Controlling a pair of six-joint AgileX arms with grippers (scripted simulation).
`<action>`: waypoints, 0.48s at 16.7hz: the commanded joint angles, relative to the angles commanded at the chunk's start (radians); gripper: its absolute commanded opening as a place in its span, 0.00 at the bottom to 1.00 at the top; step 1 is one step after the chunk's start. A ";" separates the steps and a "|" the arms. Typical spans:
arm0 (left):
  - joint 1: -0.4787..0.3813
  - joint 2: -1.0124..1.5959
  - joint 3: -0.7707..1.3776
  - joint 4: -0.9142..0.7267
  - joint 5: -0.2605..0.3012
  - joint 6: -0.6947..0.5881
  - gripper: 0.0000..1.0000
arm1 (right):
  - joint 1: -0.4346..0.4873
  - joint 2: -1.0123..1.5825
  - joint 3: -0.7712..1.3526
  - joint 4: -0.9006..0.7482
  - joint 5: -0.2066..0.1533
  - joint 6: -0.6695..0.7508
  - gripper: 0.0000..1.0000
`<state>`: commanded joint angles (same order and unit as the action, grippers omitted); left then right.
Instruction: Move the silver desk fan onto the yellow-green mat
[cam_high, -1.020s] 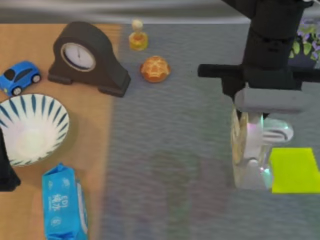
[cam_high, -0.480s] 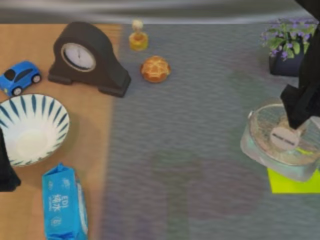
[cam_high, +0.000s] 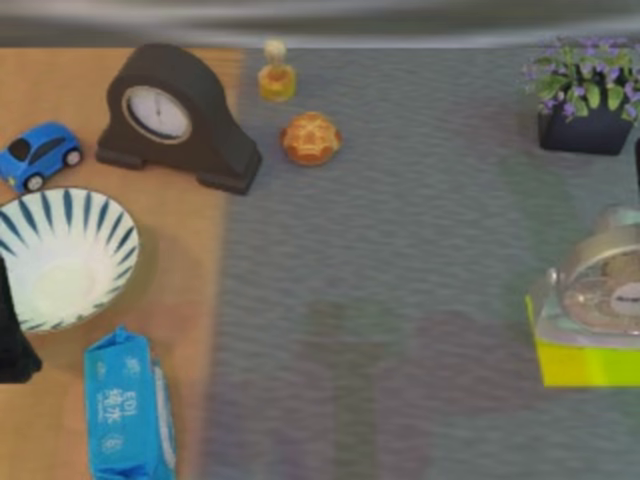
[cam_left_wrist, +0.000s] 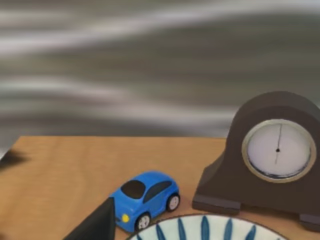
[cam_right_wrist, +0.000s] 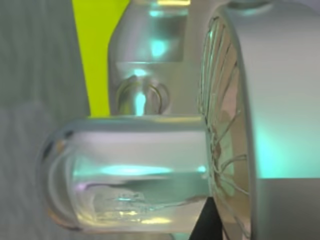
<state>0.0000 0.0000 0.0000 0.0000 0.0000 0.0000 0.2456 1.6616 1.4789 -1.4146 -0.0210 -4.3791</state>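
Closest to our right wrist camera is the silver desk fan (cam_right_wrist: 150, 165), its chrome motor housing and wire grille filling the view, with a strip of the yellow-green mat (cam_right_wrist: 97, 50) showing just behind it. From above, the fan (cam_high: 610, 290) now sits over the mat (cam_high: 585, 365) at the worktop's right edge, covering most of it and leaving only one lime band bare. A second ago it stood edge-on beside the mat's left side under our right arm; half a second ago it was swinging over the mat. Since then the arm has all but left the top view. We judge the placing essentially done. We cannot tell whether the right pincer grasps the fan or has released it, nor whether the fan rests level. Farther off stands the potted plant (cam_high: 585, 95), then the bun (cam_high: 311, 137) and the dark clock (cam_high: 175, 115), none of them disturbed. Our left arm (cam_high: 8, 340) stays parked at the far left edge, its pincer's state not shown.
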 joint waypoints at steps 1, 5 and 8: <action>0.000 0.000 0.000 0.000 0.000 0.000 1.00 | -0.008 -0.007 -0.013 0.008 0.006 -0.040 0.00; 0.000 0.000 0.000 0.000 0.000 0.000 1.00 | -0.019 -0.017 -0.034 0.021 0.016 -0.099 0.00; 0.000 0.000 0.000 0.000 0.000 0.000 1.00 | -0.019 -0.017 -0.034 0.021 0.016 -0.099 0.00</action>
<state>0.0000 0.0000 0.0000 0.0000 0.0000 0.0000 0.2263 1.6447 1.4453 -1.3934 -0.0046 -4.4782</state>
